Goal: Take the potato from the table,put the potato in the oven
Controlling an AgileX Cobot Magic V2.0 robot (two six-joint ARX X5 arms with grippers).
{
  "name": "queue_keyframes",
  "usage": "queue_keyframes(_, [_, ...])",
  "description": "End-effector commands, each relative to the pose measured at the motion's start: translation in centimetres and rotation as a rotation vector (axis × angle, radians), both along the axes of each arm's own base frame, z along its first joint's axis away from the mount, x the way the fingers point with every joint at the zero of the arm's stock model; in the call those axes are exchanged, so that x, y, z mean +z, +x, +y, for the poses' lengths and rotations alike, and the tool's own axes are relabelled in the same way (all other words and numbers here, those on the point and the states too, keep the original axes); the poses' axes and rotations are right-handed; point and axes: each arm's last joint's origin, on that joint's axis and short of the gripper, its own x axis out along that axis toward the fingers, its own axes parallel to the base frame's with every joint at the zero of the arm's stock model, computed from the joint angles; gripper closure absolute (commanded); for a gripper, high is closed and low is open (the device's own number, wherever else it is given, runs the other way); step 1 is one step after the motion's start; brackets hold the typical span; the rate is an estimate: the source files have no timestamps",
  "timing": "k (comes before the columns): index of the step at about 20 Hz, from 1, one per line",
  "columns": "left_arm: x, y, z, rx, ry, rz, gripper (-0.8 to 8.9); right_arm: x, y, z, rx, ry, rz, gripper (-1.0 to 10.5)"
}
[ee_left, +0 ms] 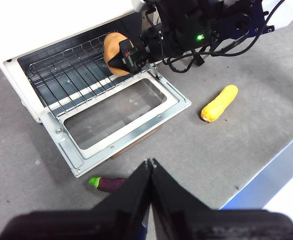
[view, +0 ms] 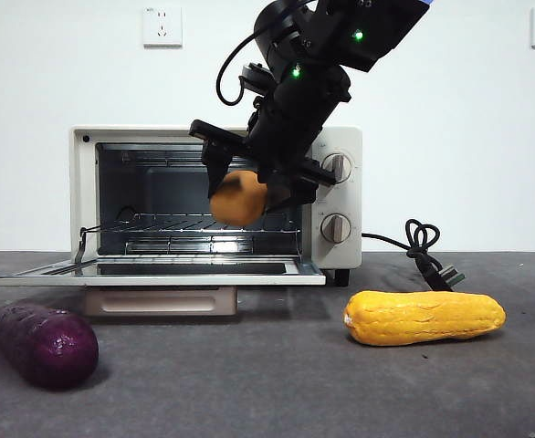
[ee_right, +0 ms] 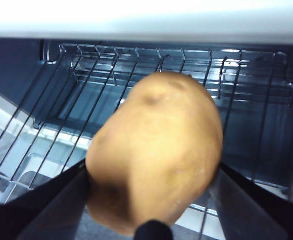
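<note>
My right gripper (view: pixel 254 187) is shut on the tan-orange potato (view: pixel 238 198), holding it in the mouth of the cream-white oven (view: pixel 340 196), just above the wire rack (view: pixel 167 222). The right wrist view shows the potato (ee_right: pixel 156 150) large between both jaws with the rack (ee_right: pixel 66 110) right behind it. From the left wrist view, the potato (ee_left: pixel 114 54) sits at the oven opening over the rack (ee_left: pixel 71 70), pinched by the right gripper (ee_left: pixel 126 55). My left gripper (ee_left: pixel 150 167) is shut and hangs high above the table (ee_left: pixel 221 160), away from the oven.
The oven door (view: pixel 158 271) lies open and flat in front of the cavity. A dark purple vegetable (view: pixel 47 344) rests at the front left of the table and a long bumpy yellow one (view: pixel 423 317) at the right. The black cord and plug (view: pixel 424 251) trail right of the oven.
</note>
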Motion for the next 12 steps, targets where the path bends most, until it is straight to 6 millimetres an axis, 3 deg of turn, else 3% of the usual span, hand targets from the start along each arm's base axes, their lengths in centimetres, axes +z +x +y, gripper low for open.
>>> queue_keyframes(1, [-0.07,-0.05,0.02,0.000,0.000,-0.001,8.21,-0.52,0.18,0.13,-0.009,0.001,0.006,6.7])
queue_keyframes(3, [-0.07,-0.05,0.02,0.000,0.000,-0.001,8.21,-0.53,0.17,0.13,-0.011,0.003,0.010,4.6])
queue_keyframes(12, [-0.08,-0.05,0.02,0.000,0.000,0.000,8.21,0.08,-0.05,0.03,-0.012,0.008,0.011,4.4])
